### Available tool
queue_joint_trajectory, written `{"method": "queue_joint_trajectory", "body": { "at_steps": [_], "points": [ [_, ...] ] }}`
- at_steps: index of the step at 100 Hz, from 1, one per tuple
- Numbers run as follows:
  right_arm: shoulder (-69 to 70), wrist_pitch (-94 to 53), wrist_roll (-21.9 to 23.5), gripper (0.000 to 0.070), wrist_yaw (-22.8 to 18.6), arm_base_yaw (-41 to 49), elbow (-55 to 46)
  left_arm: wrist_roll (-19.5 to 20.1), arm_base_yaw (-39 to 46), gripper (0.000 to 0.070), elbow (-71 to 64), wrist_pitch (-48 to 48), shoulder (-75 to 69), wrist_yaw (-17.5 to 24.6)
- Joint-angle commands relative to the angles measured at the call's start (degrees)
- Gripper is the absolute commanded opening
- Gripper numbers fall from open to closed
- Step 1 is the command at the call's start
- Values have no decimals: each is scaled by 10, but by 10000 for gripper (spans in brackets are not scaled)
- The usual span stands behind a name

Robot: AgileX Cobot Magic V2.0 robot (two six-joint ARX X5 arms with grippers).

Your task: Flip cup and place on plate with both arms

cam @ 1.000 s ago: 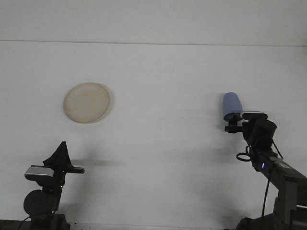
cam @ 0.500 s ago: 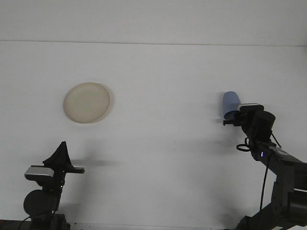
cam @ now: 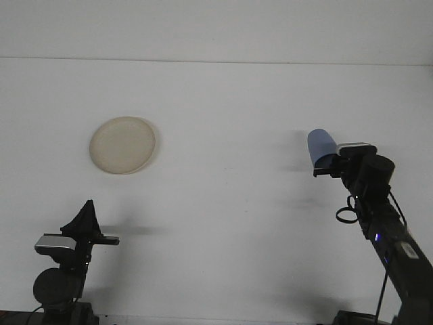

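White tabletop (cam: 223, 203) fills your view, bare but for a round beige plastic plate (cam: 122, 145) far to the left of the right gripper's fingers. Your right gripper (cam: 327, 164) is clenched on the lower end of the small blue plastic cup (cam: 321, 145), which juts up and left from those fingers, clear of the table. Expect it to be light, stiff and a bit slick; I'd grip the wall near the rim. Compared with a second ago, the cup sits higher and more tilted. Your left gripper (cam: 86, 215) is parked low; its fingers are closed.
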Motion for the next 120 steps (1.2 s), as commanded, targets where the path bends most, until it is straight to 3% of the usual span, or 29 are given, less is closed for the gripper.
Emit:
{"method": "queue_joint_trajectory", "body": {
  "at_steps": [1, 12, 24, 51, 77, 120],
  "points": [
    [-59, -61, 42, 0, 29, 17, 8, 5, 1, 11, -11, 6, -1, 1],
    [-148, -206, 80, 0, 63, 59, 39, 5, 1, 11, -11, 6, -1, 1],
    [-203, -373, 106, 0, 63, 109, 108, 5, 1, 11, -11, 6, -1, 1],
    [-165, -675, 189, 0, 65, 249, 306, 5, 1, 12, -11, 6, -1, 1],
    [-46, -778, 227, 0, 92, 384, 395, 5, 1, 11, -11, 6, -1, 1],
    [183, -863, 209, 0, 90, 515, 505, 5, 1, 11, -11, 6, -1, 1]
  ]
}}
